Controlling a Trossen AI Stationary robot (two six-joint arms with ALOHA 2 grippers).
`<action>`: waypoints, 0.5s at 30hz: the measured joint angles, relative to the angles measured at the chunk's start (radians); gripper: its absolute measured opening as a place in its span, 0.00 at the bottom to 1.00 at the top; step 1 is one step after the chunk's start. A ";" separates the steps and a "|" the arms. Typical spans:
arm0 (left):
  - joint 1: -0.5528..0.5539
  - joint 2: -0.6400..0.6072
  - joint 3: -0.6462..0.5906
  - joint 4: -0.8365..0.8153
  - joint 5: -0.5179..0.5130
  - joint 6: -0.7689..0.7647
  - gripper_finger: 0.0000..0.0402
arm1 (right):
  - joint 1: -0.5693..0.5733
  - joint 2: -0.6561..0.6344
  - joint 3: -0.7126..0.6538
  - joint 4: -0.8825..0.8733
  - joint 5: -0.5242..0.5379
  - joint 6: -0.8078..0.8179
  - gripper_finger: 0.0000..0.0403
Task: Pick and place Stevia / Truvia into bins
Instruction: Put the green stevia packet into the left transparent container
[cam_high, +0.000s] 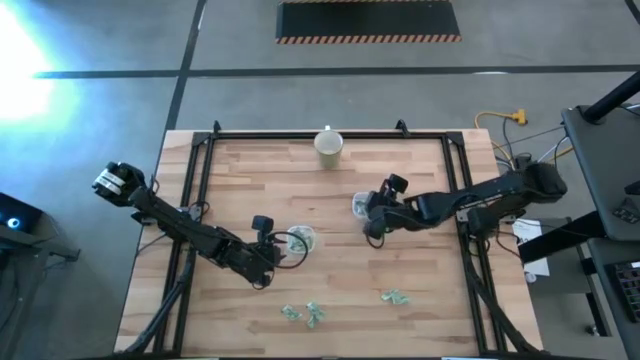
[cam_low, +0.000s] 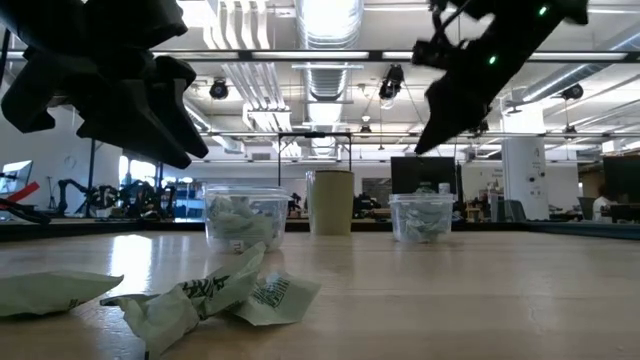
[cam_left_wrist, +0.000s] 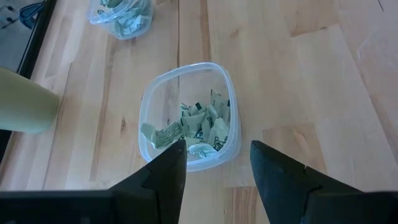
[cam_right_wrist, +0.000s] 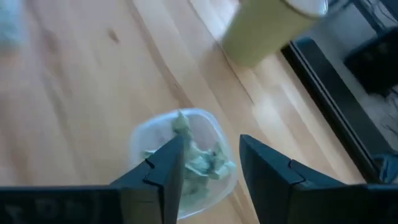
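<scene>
Two clear square bins hold green-and-white Stevia packets. One bin (cam_high: 301, 238) (cam_left_wrist: 189, 115) stands just ahead of my left gripper (cam_high: 274, 252) (cam_left_wrist: 216, 163), which is open and empty above its near rim. The other bin (cam_high: 361, 205) (cam_right_wrist: 183, 158) lies under my right gripper (cam_high: 371, 222) (cam_right_wrist: 211, 163), which is also open and empty. A packet (cam_right_wrist: 181, 122) pokes up at that bin's far rim. Loose packets (cam_high: 315, 315) (cam_high: 395, 296) lie flat on the table near its front edge and show in the low view (cam_low: 210, 292).
A cream round cup (cam_high: 329, 146) (cam_low: 330, 200) stands at the table's far edge, behind both bins. It shows in the right wrist view (cam_right_wrist: 267, 28) and the left wrist view (cam_left_wrist: 25, 102). A black frame rail (cam_high: 200, 170) runs around the table.
</scene>
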 joint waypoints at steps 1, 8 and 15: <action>0.000 0.000 0.000 -0.001 0.000 0.000 0.40 | 0.018 -0.018 0.000 0.000 -0.001 0.003 0.36; -0.002 0.000 0.000 0.019 0.270 -0.060 0.40 | 0.179 -0.113 0.000 0.004 -0.161 0.025 0.33; -0.056 0.049 0.000 0.171 0.484 -0.061 0.40 | 0.352 -0.129 0.000 0.009 -0.192 0.069 0.31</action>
